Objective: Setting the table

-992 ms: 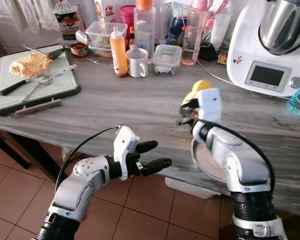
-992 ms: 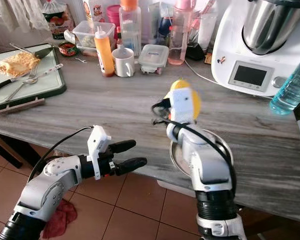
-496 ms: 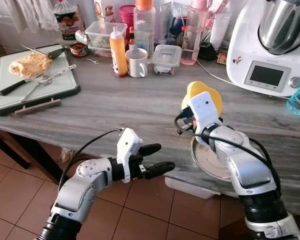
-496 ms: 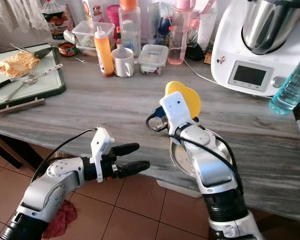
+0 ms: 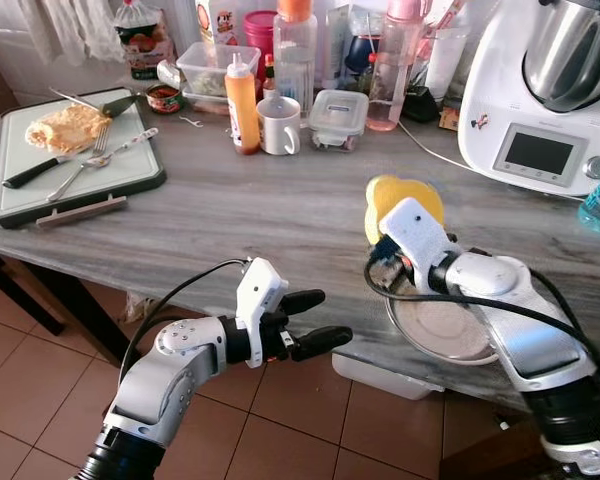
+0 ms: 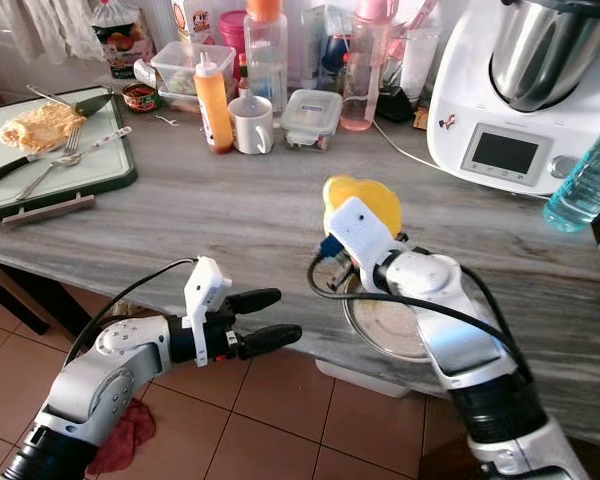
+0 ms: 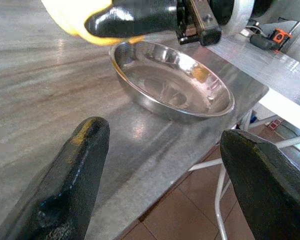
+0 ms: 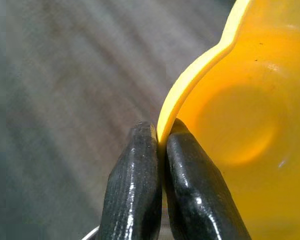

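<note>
My right gripper (image 8: 160, 131) is shut on the rim of a yellow plastic dish (image 5: 405, 196), holding it tilted just above the grey wooden table (image 5: 230, 215). Right in front of the dish, a steel bowl (image 5: 445, 330) sits on the table near its front edge. The left wrist view looks at this steel bowl (image 7: 170, 85) with the yellow dish (image 7: 72, 17) above it. My left gripper (image 5: 318, 320) hovers open in front of the table edge, left of the bowl, with nothing between its fingers (image 7: 70, 180).
A green cutting board (image 5: 20, 195) with an omelette, fork and knife lies at the far left. An orange sauce bottle (image 5: 243, 105), a white mug (image 5: 280, 125), containers and bottles crowd the back. A white kitchen machine (image 5: 540, 100) stands at the back right.
My right arm has swung outward to the right and brought the yellow dish a little lower and nearer the steel bowl. The left gripper has barely moved.
</note>
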